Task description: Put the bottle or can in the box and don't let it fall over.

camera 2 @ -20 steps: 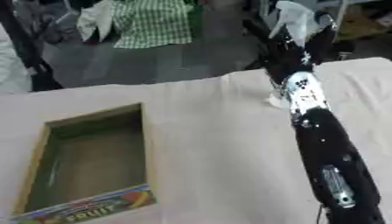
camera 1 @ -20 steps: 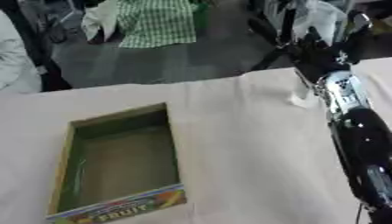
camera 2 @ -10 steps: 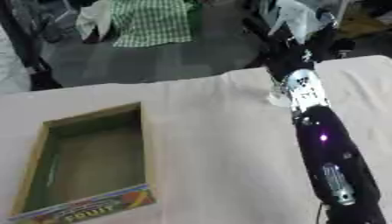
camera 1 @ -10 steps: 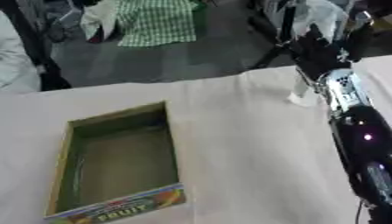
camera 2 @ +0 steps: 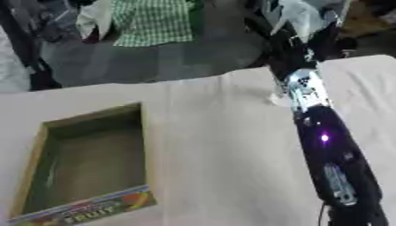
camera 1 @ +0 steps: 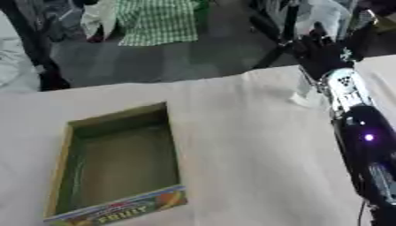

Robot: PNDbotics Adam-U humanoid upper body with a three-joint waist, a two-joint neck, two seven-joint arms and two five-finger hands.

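Both views look down from the robot's head, side by side, facing forward over the cloth-covered worktop (camera 1: 232, 132) toward the cluttered floor beyond its far edge. They stand fairly near and share almost everything: the open box (camera 1: 116, 163) at lower left and the right arm (camera 2: 325, 150) reaching along the right side.

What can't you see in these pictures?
- Bottle or can: only a pale top above the right hand and a pale shape beside the right arm show; the hand covers the part between, so I cannot tell what it is.
- Right hand: dark and blurred against the dark floor past the table's far edge, so its fingers cannot be made out.
- Left hand: in neither view.
- Box: its label is blurred and cut off by the bottom edge.
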